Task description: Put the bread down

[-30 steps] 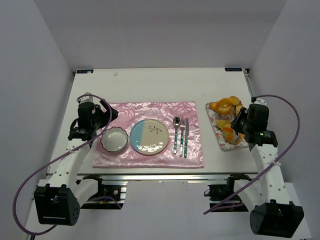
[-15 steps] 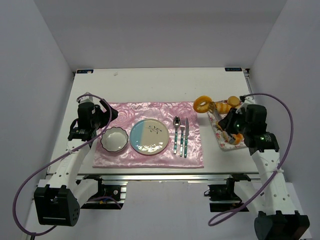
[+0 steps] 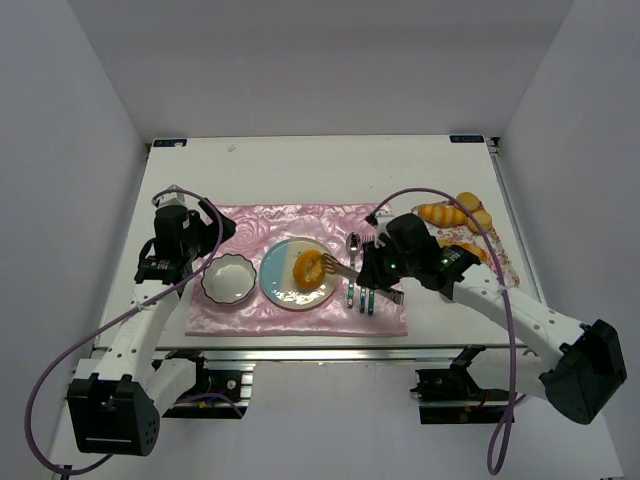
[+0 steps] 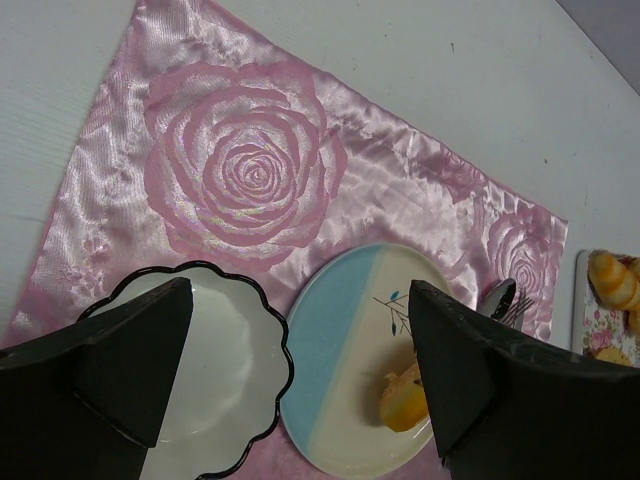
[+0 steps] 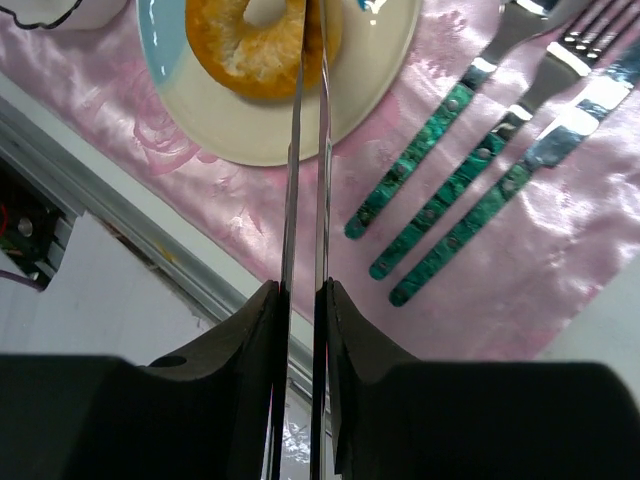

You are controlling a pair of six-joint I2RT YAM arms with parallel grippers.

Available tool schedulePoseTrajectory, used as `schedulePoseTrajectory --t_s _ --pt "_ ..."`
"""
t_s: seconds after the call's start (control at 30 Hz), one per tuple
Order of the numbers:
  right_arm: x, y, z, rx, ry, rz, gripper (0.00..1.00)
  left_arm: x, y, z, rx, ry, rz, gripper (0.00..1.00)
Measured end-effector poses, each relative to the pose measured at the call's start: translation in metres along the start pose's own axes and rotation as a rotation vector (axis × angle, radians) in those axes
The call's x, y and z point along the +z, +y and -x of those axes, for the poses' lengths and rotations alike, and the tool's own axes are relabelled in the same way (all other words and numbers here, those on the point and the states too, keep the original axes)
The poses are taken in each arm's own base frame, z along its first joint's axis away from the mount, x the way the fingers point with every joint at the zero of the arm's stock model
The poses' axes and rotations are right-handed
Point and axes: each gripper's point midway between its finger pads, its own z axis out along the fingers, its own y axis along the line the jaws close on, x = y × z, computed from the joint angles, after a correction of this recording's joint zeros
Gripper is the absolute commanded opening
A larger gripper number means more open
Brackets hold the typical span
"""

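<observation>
The right gripper squeezes the tongs, which pinch the bread over the plate. This looks like the placing step; next it must loosen to release.

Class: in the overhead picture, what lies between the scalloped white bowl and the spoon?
The blue-and-cream plate, with the bread over it in the right gripper's grip; the top view shows this.

Pink mat shimmers, glossy satin cloth. On it the plate and bowl gleam, smooth glazed ceramic. At the plate's 3 o'clock, cutlery flashes polished metal, handles mottled green. The bread looks matt, crumbly.
</observation>
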Motion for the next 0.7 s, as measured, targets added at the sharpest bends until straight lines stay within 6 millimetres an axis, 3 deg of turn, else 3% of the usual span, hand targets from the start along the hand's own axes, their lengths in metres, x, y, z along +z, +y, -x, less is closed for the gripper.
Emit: schedulePoseTrajectory --t_s 0.13,0.27,0.37,0.47,0.7 --pt "0.012 0.012 -0.001 0.004 0.030 0.027 0.12 0.000 0.000 -0.001 -0.004 0.004 -0.002 0.98" --pt "0.017 0.021 0.004 0.014 0.037 0.039 0.36 -0.001 0.000 -0.003 -0.008 0.012 -0.001 0.98" --pt "0.018 0.021 0.007 0.029 0.033 0.025 0.45 -0.001 0.000 -0.003 -0.008 0.014 0.001 0.98" --pt "0.018 0.019 0.009 0.036 0.024 0.006 0.50 -0.001 0.000 -0.003 -0.009 0.013 0.000 0.98" --pt "0.012 0.021 0.025 0.029 -0.022 -0.007 0.50 -0.001 0.000 -0.003 -0.009 0.015 -0.002 0.98"
